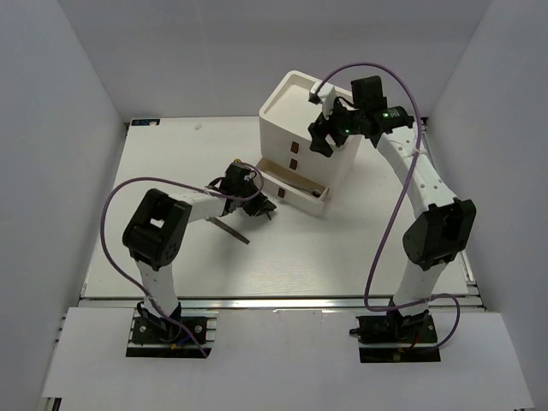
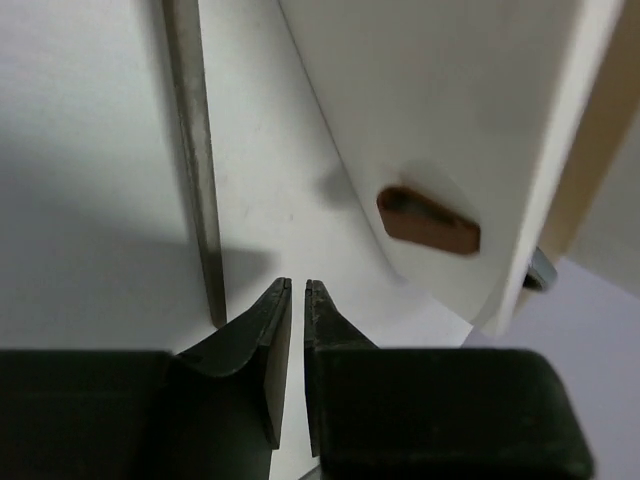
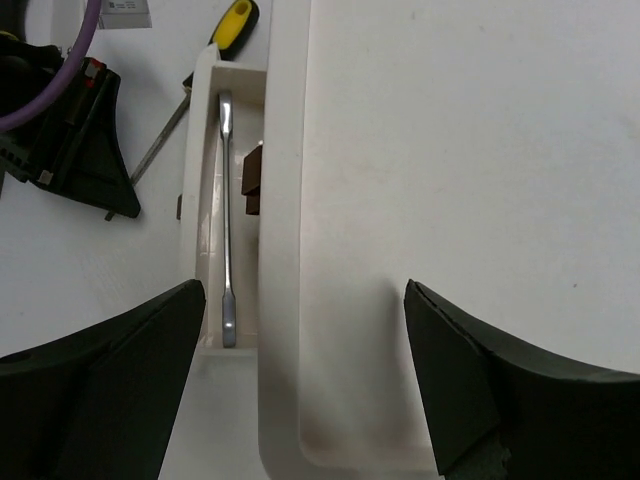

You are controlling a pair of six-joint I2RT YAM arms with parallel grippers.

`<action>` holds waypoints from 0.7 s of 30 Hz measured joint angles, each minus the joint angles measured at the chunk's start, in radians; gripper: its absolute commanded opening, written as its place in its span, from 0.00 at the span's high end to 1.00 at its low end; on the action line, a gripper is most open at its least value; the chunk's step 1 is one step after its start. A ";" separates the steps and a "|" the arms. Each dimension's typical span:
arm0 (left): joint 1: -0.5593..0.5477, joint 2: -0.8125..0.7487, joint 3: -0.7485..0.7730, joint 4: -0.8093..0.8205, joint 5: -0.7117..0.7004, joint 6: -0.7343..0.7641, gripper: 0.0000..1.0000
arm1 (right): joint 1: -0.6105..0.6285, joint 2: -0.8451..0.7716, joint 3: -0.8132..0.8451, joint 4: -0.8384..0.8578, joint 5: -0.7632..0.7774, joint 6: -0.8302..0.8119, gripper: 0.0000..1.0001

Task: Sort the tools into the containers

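The white drawer box (image 1: 295, 120) stands at the back middle, its bottom drawer (image 1: 295, 187) pulled out. A grey wrench (image 3: 228, 220) lies inside that drawer. My left gripper (image 1: 259, 207) is low on the table in front of the open drawer, shut and empty (image 2: 298, 282). The drawer's red-brown tab (image 2: 428, 220) is just ahead of it to the right. A grey file blade (image 2: 195, 150) lies left of its fingers and shows on the table (image 1: 229, 229). My right gripper (image 1: 324, 135) hovers open and empty (image 3: 304, 285) over the box's tray top (image 3: 450, 200).
A yellow-and-black-handled screwdriver (image 3: 235, 20) lies on the table beyond the drawer's far end. The two upper drawers (image 1: 295, 147) are closed. White walls enclose the table on the left, right and back.
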 measured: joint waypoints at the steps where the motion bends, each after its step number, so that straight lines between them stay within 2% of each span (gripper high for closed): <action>1: 0.000 0.026 0.018 -0.004 0.003 0.004 0.76 | 0.004 0.012 0.000 0.000 0.011 -0.003 0.17; 3: 0.000 0.071 0.063 -0.008 0.008 0.012 0.76 | 0.010 0.024 -0.005 0.001 0.033 -0.006 0.20; 5: 0.000 0.113 0.119 -0.004 0.014 0.019 0.75 | 0.010 0.025 -0.012 0.005 0.046 -0.016 0.29; 6: 0.000 0.134 0.150 -0.003 0.019 0.022 0.75 | 0.010 0.024 -0.013 0.005 0.054 -0.023 0.39; 8: 0.000 0.173 0.204 -0.007 0.031 0.030 0.75 | 0.010 0.024 -0.014 0.005 0.055 -0.030 0.53; 9: 0.000 0.192 0.227 -0.007 0.035 0.032 0.75 | 0.010 0.023 -0.014 0.004 0.056 -0.036 0.63; 11: 0.000 0.230 0.277 0.000 0.040 0.033 0.75 | 0.017 0.020 -0.014 -0.003 0.047 -0.046 0.72; 15: 0.001 0.292 0.359 -0.016 0.068 0.037 0.74 | 0.017 0.020 -0.012 -0.005 0.042 -0.074 0.76; 21: 0.003 0.334 0.421 -0.035 0.090 0.035 0.74 | 0.006 0.023 -0.007 -0.012 0.045 -0.092 0.77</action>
